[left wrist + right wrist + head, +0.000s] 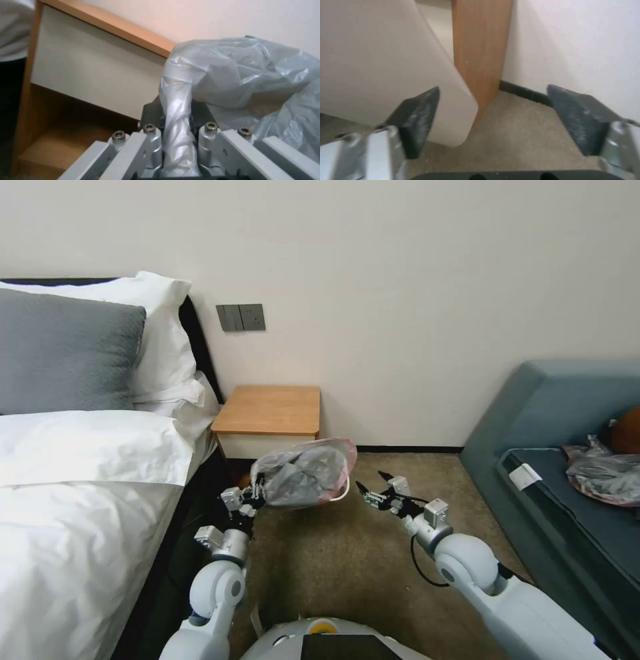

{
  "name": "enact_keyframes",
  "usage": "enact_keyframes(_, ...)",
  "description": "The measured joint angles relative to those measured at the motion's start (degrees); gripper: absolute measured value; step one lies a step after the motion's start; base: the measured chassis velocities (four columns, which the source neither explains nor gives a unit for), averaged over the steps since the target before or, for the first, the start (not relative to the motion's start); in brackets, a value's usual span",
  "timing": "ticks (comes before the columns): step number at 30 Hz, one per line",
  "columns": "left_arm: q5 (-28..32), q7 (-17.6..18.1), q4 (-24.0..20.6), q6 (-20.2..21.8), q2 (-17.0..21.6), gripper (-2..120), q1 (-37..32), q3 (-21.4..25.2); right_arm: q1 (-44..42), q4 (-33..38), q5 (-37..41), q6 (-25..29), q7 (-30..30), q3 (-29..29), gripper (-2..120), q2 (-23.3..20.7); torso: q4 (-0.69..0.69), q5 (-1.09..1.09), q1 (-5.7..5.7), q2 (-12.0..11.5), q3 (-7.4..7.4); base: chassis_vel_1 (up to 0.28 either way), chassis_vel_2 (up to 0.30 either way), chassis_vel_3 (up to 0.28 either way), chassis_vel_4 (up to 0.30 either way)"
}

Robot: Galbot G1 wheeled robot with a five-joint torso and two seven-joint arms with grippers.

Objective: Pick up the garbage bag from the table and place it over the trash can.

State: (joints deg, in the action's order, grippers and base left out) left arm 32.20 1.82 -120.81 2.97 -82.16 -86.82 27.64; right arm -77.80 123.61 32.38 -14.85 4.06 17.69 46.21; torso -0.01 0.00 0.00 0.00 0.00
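Note:
The garbage bag [303,473], grey and crinkled with a pink rim, bulges over the trash can, of which a pale rim [341,494] shows under the bag's right side. My left gripper [257,489] is at the bag's left end, shut on a twisted fold of the bag [176,130]. My right gripper [370,480] stands open just right of the bin, nothing between its pads [420,117]; the bin's cream wall [386,62] is close beside one pad. The table [270,410], with a bare orange-brown top, stands right behind, against the wall.
A bed [80,480] with white linen runs along the left, close to my left arm. A blue-grey sofa [567,407] on the right holds another grey-pink bag [603,473]. Brown carpet [347,553] lies open in front of the bin.

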Motion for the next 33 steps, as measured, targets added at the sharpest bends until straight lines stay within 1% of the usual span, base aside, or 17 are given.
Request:
enact_keyframes(2, 0.1, 0.1, 0.0, 0.0, 0.0, 8, -0.1, 0.3, -0.3, 0.4, -0.1, 0.0, 0.0, 0.3, 90, -0.1, 0.0, 0.0, 0.0, 0.0, 0.0, 0.0, 0.0, 0.0, 0.0)
enact_keyframes(4, 0.2, 0.3, 0.0, 0.0, -0.1, 8, -0.2, 1.1, -1.7, 2.2, -0.1, 0.0, 0.0, 1.8, 99, -0.1, 0.02, 0.0, 0.0, 0.0, 0.0, 0.0, 0.0, 0.0, 0.0)
enact_keyframes(5, 0.2, 0.4, 0.0, 0.0, -0.2, 8, -0.3, 1.3, -2.5, 3.2, -0.1, 0.0, 0.0, 2.4, 100, 0.1, 0.01, 0.0, 0.0, 0.0, 0.0, 0.0, 0.0, 0.0, 0.0)
enact_keyframes(8, 0.2, 0.5, 0.4, 0.0, -0.5, 8, -0.4, 1.6, -4.5, 5.6, -0.7, 0.1, 0.3, 4.4, 100, 1.0, 0.02, 0.01, 0.0, 0.0, 0.0, 0.0, 0.0, 0.0, 0.0)
enact_keyframes(10, 0.2, 0.5, 0.8, -0.1, -0.7, 8, -0.4, 1.6, -6.8, 9.0, -0.6, 0.2, 1.6, 6.5, 100, 2.4, -0.01, -0.01, -0.01, 0.0, 0.0, 0.0, 0.0, 0.0, 0.0)
enact_keyframes(11, 0.2, 0.5, 0.8, -0.1, -0.7, 8, -0.4, 1.6, -6.8, 9.0, -0.6, 0.2, 1.6, 6.5, 100, 2.4, -0.01, -0.01, -0.01, 0.0, 0.0, 0.0, 0.0, 0.0, 0.0)
enact_keyframes(13, -0.3, 0.5, 1.4, -0.5, -0.6, 8, -0.4, 1.4, -8.7, 14.7, 5.0, 0.1, 6.6, 7.3, 100, 5.2, -0.01, -0.01, 0.0, 0.0, 0.0, 0.0, 0.0, 0.0, 0.0)
enact_keyframes(14, -0.3, 0.5, 1.4, -0.5, -0.6, 8, -0.4, 1.4, -8.7, 14.7, 5.0, 0.1, 6.6, 7.3, 100, 5.2, -0.01, -0.01, 0.0, 0.0, 0.0, 0.0, 0.0, 0.0, 0.0)
enact_keyframes(17, -0.5, 0.3, 1.9, -1.1, -0.3, 8, 0.0, 0.9, -8.6, 19.6, 17.2, 0.1, 13.2, 4.7, 100, 10.2, 0.0, -0.01, 0.0, 0.0, -0.01, 0.0, 0.0, 0.0, 0.0)
enact_keyframes(18, -0.5, 0.3, 1.9, -1.1, -0.3, 8, 0.0, 0.9, -8.6, 19.6, 17.2, 0.1, 13.2, 4.7, 100, 10.2, 0.0, -0.01, 0.0, 0.0, -0.01, 0.0, 0.0, 0.0, 0.0)
enact_keyframes(20, -0.5, 0.1, 2.0, -1.4, -0.1, 8, 0.2, 0.5, -8.4, 20.1, 22.1, -0.7, 13.3, 2.2, 100, 12.7, 0.0, 0.01, 0.0, 0.0, 0.0, 0.0, 0.0, 0.0, 0.0)
enact_keyframes(21, -0.5, 0.1, 2.0, -1.4, -0.1, 8, 0.2, 0.5, -8.4, 20.1, 22.1, -0.7, 13.3, 2.2, 100, 12.7, 0.0, 0.01, 0.0, 0.0, 0.0, 0.0, 0.0, 0.0, 0.0)
enact_keyframes(23, -0.5, -0.3, 2.4, -1.9, 0.3, 8, 0.8, 0.0, -7.8, 20.1, 25.1, -2.1, 11.9, 0.4, 100, 14.1, 0.03, 0.0, 0.0, 0.0, 0.0, 0.0, 0.0, 0.0, 0.0)
enact_keyframes(25, -0.6, -0.5, 2.8, -2.1, 0.4, 8, 1.2, -0.4, -7.6, 20.1, 26.2, -2.6, 11.9, 0.0, 100, 14.7, 0.0, 0.0, -0.01, 0.0, 0.0, 0.0, 0.0, 0.0, 0.0)
enact_keyframes(26, -0.7, -0.6, 3.1, -2.4, 0.3, 8, 1.3, -0.7, -7.0, 20.1, 27.0, -3.1, 12.3, -0.7, 100, 15.4, -0.02, -0.01, 0.0, 0.0, 0.0, 0.0, 0.0, 0.0, 0.0)
enact_keyframes(29, -1.2, -1.0, 3.6, -2.9, -0.5, 8, 1.1, -0.9, -5.0, 20.0, 27.0, -6.3, 15.0, -4.3, 100, 17.8, 0.02, -0.01, 0.0, 0.0, 0.0, 0.0, 0.0, 0.0, 0.0)
enact_keyframes(33, -1.7, -1.2, 3.8, -3.2, -1.1, 8, 1.0, -1.1, -4.3, 19.8, 25.8, -7.7, 16.8, -7.3, 100, 19.7, 0.01, 0.0, 0.0, 0.0, 0.0, 0.0, 0.0, 0.0, 0.0)
